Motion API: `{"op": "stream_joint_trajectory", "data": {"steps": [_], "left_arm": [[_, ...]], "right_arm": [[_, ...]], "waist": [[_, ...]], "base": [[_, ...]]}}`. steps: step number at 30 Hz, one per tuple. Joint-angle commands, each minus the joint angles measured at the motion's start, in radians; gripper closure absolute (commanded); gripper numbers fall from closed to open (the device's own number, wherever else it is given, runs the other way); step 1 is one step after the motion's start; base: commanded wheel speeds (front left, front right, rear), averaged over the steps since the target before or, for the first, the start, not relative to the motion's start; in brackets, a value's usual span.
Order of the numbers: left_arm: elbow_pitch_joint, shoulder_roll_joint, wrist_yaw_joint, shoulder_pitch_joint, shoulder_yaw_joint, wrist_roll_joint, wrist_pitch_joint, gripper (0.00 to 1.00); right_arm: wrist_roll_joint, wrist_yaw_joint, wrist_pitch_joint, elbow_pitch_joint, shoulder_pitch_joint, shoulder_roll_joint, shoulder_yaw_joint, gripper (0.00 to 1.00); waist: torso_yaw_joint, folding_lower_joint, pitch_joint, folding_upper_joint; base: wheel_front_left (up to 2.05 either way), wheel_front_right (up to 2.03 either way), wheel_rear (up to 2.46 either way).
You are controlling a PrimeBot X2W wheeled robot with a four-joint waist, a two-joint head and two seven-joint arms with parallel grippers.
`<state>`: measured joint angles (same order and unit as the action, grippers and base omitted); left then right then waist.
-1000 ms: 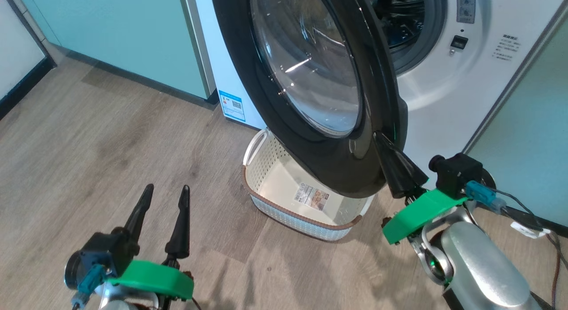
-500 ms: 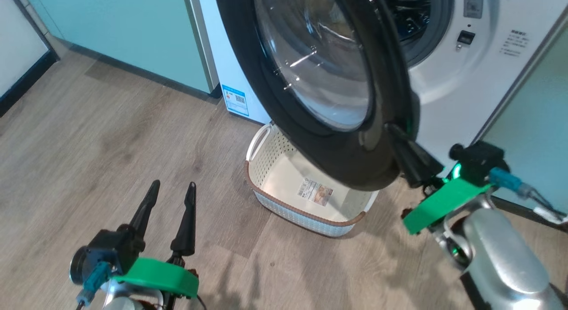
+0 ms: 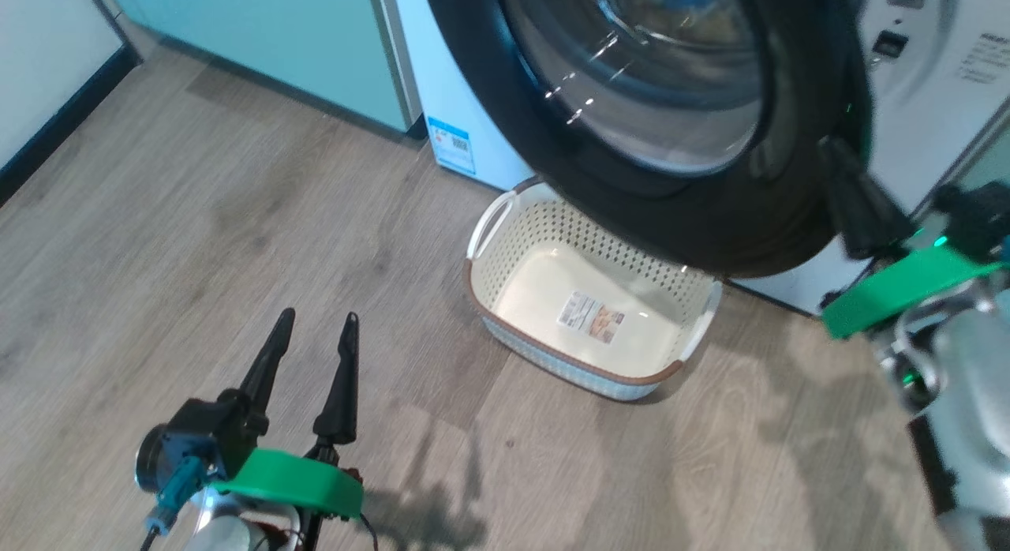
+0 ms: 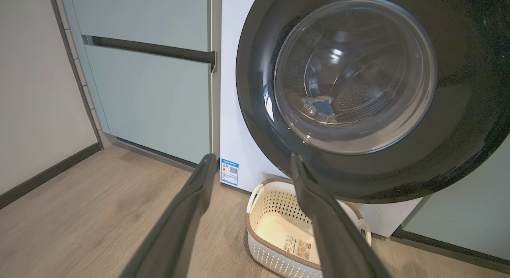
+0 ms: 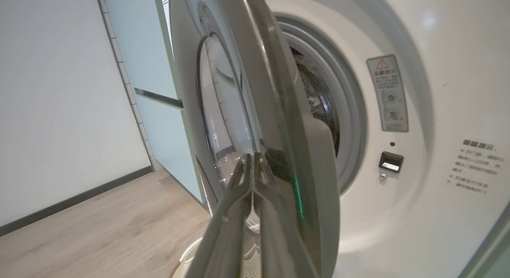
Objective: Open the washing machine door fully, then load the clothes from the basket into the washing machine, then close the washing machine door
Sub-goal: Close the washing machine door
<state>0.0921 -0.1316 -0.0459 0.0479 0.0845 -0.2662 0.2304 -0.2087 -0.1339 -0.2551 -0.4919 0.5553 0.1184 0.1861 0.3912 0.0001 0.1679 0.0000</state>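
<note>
The washing machine door (image 3: 631, 196) hangs part-way open over the far side of the basket (image 3: 536, 235), its glossy black ring and glass dome facing me. Through the glass, the clothes (image 4: 320, 106) lie in the drum of the washing machine (image 4: 235, 110), a blue patch among them. The cream basket holds nothing but the label on its floor. My right gripper (image 3: 830, 148) is shut, with its tips against the door's right edge; in the right wrist view the right gripper (image 5: 252, 157) rests on the door's glossy outer face (image 5: 279, 110). My left gripper (image 3: 318, 318) stands open above the floor, left of the basket.
Pale green cabinets (image 3: 276, 38) flank the washer on the left, and another cabinet (image 4: 470, 222) stands on its right. A white wall with dark skirting (image 3: 47, 54) runs along the far left. Wooden floor (image 3: 197, 219) stretches in front of the basket.
The door has swung closer to the machine's front, hiding the drum opening, and my shut right gripper has gone with its edge. The head camera has shifted. My left gripper stays open.
</note>
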Motion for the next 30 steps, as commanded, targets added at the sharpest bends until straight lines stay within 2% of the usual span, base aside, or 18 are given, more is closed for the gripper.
{"op": "stream_joint_trajectory", "data": {"steps": [1, 16, 22, 30], "left_arm": [[0.030, -0.005, 0.002, -0.049, -0.030, -0.004, 0.012, 0.00], [0.005, 0.035, 0.017, -0.110, -0.012, -0.012, 0.030, 0.00], [0.005, 0.049, 0.026, -0.133, -0.021, -0.007, 0.031, 0.00], [0.005, 0.063, 0.035, -0.139, -0.040, 0.008, 0.031, 0.00]], "right_arm": [[0.007, 0.003, -0.007, 0.023, 0.058, 0.008, -0.004, 1.00], [0.063, 0.003, -0.007, -0.115, 0.306, 0.099, -0.084, 1.00], [0.080, 0.003, -0.007, -0.142, 0.371, 0.098, -0.095, 1.00], [0.082, 0.003, -0.007, -0.131, 0.362, 0.082, -0.073, 1.00]], "waist": [[0.012, -0.0001, 0.015, 0.0000], [0.056, -0.0001, 0.139, 0.0000], [0.055, -0.0001, 0.165, 0.0000], [0.048, -0.0001, 0.170, 0.0000]], "base": [[0.00, 0.00, 0.00], [0.00, 0.00, 0.00], [0.00, 0.00, 0.00], [0.00, 0.00, 0.00]]}}
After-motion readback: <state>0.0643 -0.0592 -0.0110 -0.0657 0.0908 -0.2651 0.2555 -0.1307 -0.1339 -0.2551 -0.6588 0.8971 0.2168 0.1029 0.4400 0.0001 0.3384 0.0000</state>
